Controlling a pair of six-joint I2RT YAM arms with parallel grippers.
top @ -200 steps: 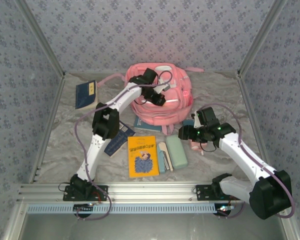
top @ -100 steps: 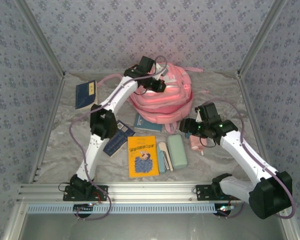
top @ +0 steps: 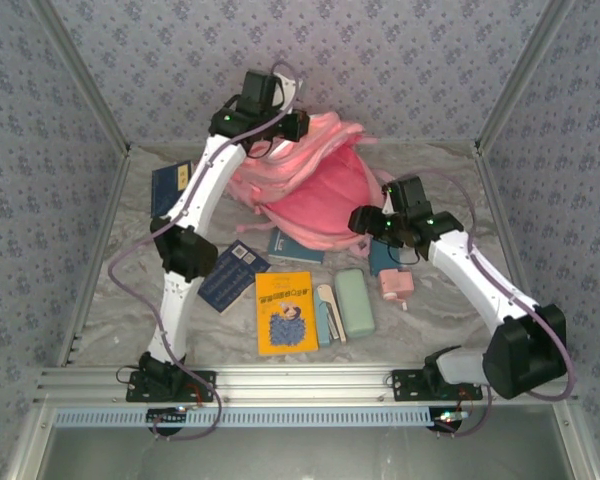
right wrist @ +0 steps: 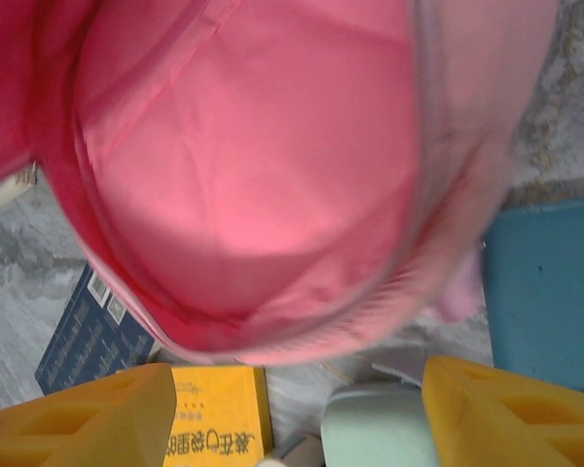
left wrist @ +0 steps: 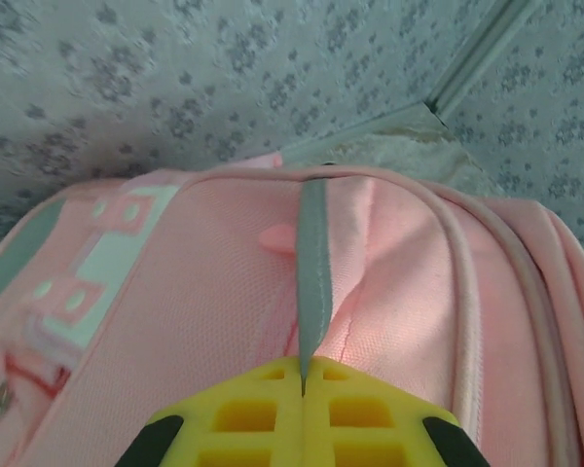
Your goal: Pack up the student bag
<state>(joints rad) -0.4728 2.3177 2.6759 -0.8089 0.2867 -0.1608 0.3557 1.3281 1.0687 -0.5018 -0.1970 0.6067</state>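
My left pincer (left wrist: 302,368) clamped student bag (top: 315,190) by top loop (left wrist: 311,263); my right pincer (top: 363,218) wide, empty, beside bag. Yellow book (top: 285,312), mint case (top: 354,302) lay unpacked before bag.

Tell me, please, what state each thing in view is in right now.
student bag, tilted up by its top, main compartment open toward the right arm.
left gripper, shut on the grey strap at the bag's top.
right gripper, open, empty, at the bag's mouth.
yellow book, closed, lying flat.
mint case, closed, lying near the yellow book.
dark blue book at far left, closed, lying flat.
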